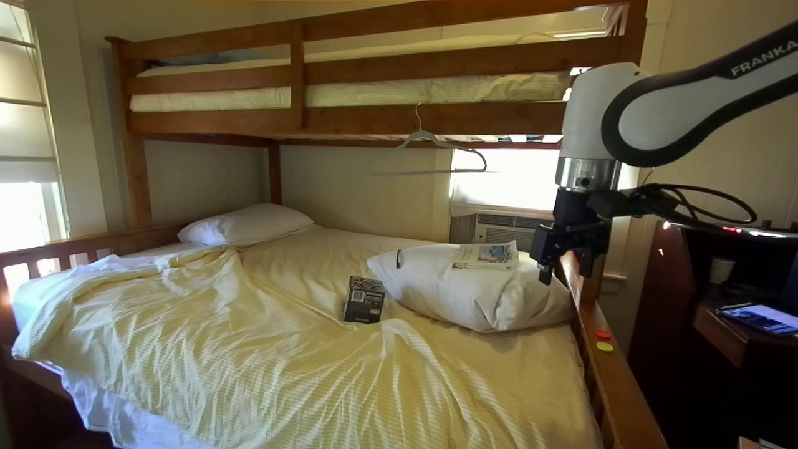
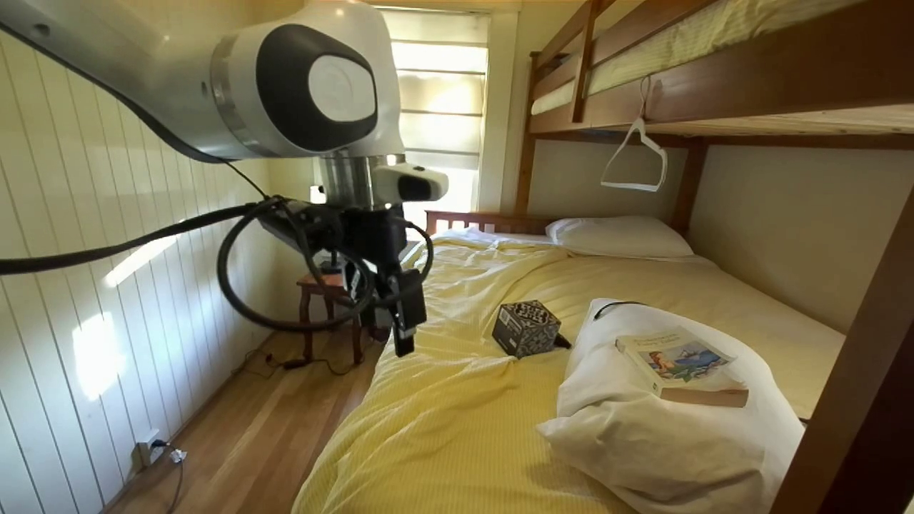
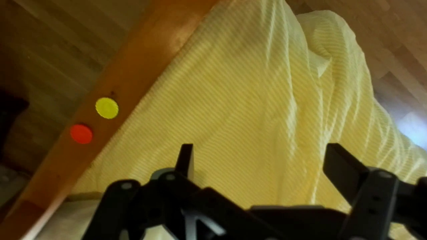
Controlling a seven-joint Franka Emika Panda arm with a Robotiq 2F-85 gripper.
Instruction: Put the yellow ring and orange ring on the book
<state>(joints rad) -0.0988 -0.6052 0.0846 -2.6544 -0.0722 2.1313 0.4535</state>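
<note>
The yellow ring (image 1: 605, 347) (image 3: 107, 108) looks like a flat round disc lying on the wooden bed rail. Close beside it on the same rail, apart from it, lies the orange ring (image 1: 602, 335) (image 3: 81, 133), a red-orange disc. A paperback book (image 1: 487, 256) (image 2: 675, 360) with a picture cover rests on a white pillow, its top bare. High above the bed, my gripper (image 1: 566, 273) (image 3: 260, 146) points down with its fingers wide apart and only bedding seen between them. Both rings sit left of the fingers in the wrist view. Both rings show in an exterior view (image 2: 404, 335).
The white pillow (image 1: 436, 287) is bulky and uneven. A black patterned box (image 1: 363, 300) (image 2: 527, 328) stands on the yellow bedding beside it. From the upper bunk's rail (image 1: 374, 120) hangs a hanger (image 2: 632, 187). A wooden bed post (image 2: 857, 371) rises near the pillow.
</note>
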